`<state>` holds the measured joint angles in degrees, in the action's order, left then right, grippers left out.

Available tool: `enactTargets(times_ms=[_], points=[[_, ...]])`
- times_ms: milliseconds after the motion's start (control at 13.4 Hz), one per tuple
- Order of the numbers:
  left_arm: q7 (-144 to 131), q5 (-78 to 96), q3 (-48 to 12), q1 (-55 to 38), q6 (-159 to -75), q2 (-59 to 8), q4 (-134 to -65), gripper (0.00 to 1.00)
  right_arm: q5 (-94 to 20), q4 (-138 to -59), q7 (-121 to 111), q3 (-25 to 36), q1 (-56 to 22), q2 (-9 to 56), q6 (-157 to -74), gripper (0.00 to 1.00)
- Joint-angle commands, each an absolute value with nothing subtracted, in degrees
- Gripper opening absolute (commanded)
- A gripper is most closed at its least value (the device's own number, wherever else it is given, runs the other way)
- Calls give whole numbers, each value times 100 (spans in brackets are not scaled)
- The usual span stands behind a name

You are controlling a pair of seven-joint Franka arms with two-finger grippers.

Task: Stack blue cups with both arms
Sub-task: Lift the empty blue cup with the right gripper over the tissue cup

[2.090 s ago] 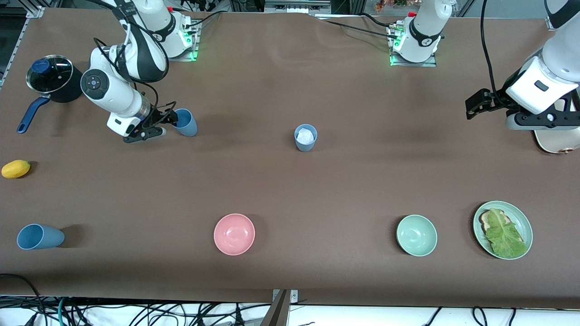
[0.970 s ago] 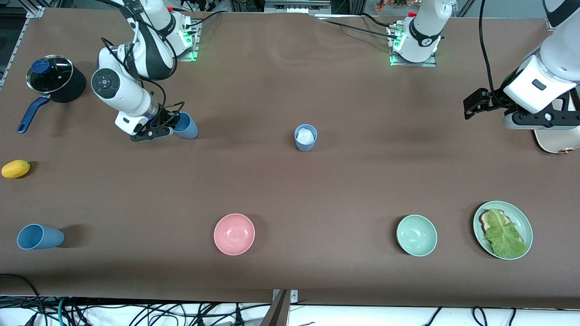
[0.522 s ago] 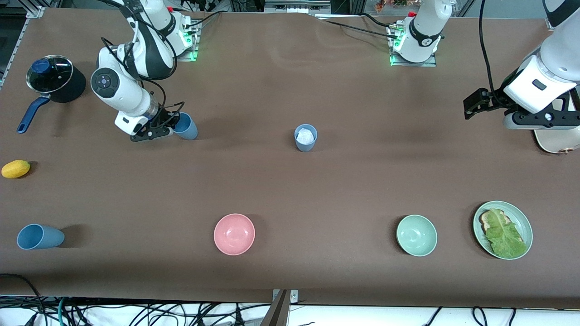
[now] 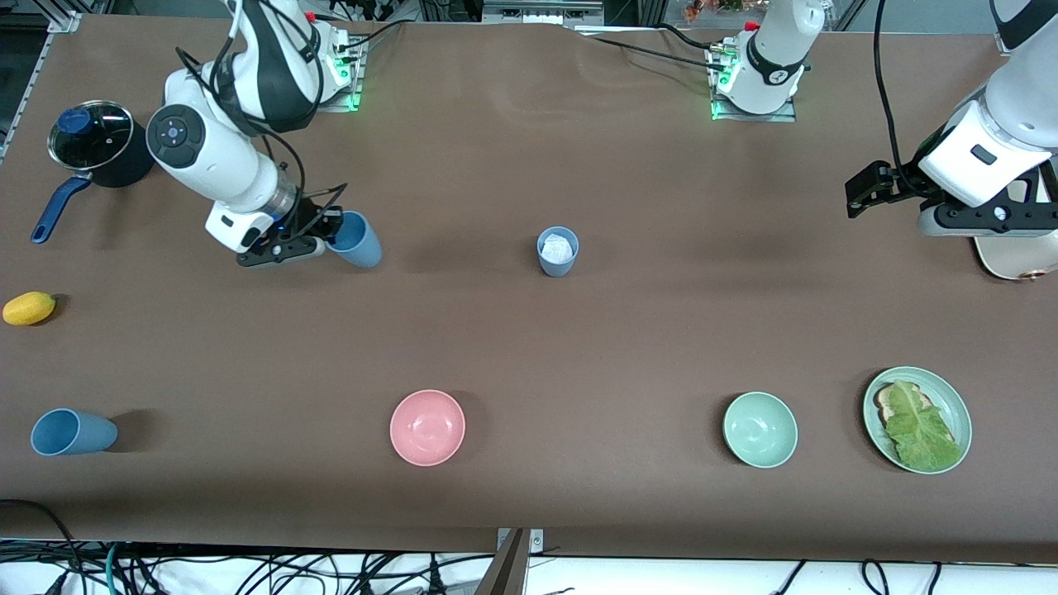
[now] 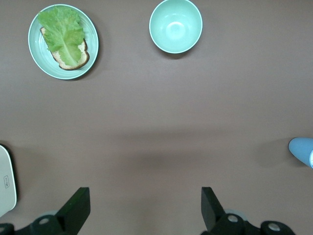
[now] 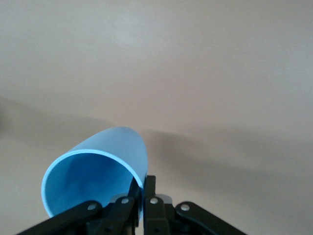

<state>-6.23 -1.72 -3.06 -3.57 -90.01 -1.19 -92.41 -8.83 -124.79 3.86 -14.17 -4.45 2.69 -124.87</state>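
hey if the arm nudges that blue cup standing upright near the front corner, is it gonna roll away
Probably not. The blue cup stands upright on its base on the table, so a sideways nudge would likely slide it or tip it over. It tapers, so if it tipped and rolled it would probably curve rather than run straight. It looks empty and thin-walled, so likely light and easily pushed.
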Motion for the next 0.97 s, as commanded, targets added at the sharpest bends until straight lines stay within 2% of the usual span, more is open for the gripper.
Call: enactTargets(times_ms=[0, 299, 597, 896], points=[[-536, -44, -272, -360, -8912, -193, -9070, 100, -993, -11579, 1191, -1503, -815, 727, -11956, 0], [-536, -44, -272, -369, -8912, -193, -9070, 100, -844, -9883, 2782, -1503, -1712, 1703, -11137, 0], [-536, -44, -272, -369, -8912, -193, -9070, 100, -510, -7941, 4435, -1477, -2643, 2950, -10258, 0], [-527, -44, -272, -308, -8903, -193, -9079, 100, -492, -7016, 5324, -1468, -3128, 3585, -10248, 0]])
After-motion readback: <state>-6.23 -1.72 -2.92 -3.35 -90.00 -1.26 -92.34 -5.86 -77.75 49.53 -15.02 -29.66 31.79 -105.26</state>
